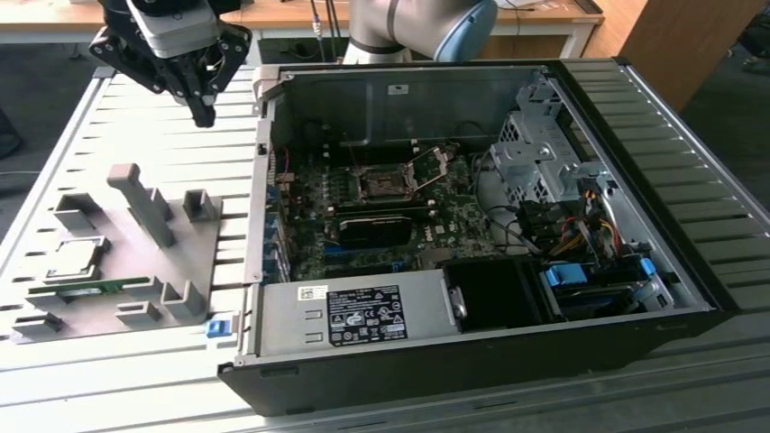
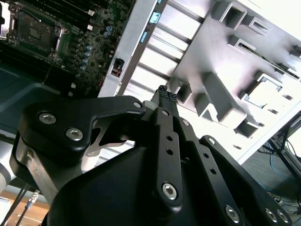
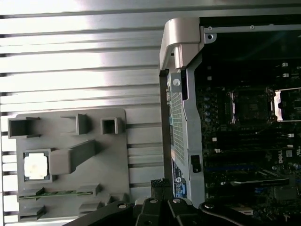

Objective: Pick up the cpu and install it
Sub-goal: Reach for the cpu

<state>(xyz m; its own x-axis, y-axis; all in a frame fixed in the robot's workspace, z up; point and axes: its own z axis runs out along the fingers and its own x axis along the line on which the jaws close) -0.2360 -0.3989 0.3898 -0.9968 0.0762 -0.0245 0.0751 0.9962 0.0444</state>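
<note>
Scene, going from the exterior view's left to its right: everything sits on a slatted metal table [image 1: 157, 135] with dark floor [image 1: 36, 77] around it, and there's a wooden desk [image 1: 288, 13] along the back.

Furthest left on the table is the grey plastic fixture plate [image 1: 219, 260] with its upright blocks. The cpu [image 1: 75, 257] is lying flat in a square pocket near that plate's left edge, silvery top facing up. The first wrist view looks straight down on it [image 3: 36, 166]. Just beside it, in a slot on the same plate, is a narrow green circuit strip [image 1: 90, 289].

My gripper [image 1: 202, 115] hangs over the bare table behind the plate, well apart from the cpu and pointing down. The fingers are pinched together with nothing between them, and both wrist views show the same at the tips.

A small blue clip [image 1: 219, 326] sits at the plate's near right corner, touching the case.

Then comes the open black computer case [image 1: 481, 374], lying on its side and taking up the middle and right. Inside it:
- the motherboard [image 1: 361, 225], with the socket [image 1: 385, 183] and its metal frame flipped up
- the power supply [image 1: 355, 316] along the near wall
- a silver drive cage [image 1: 536, 153] on the right
- a bundle of coloured cables [image 1: 578, 225] below the cage

My arm's base [image 1: 421, 27] stands behind the case
</note>
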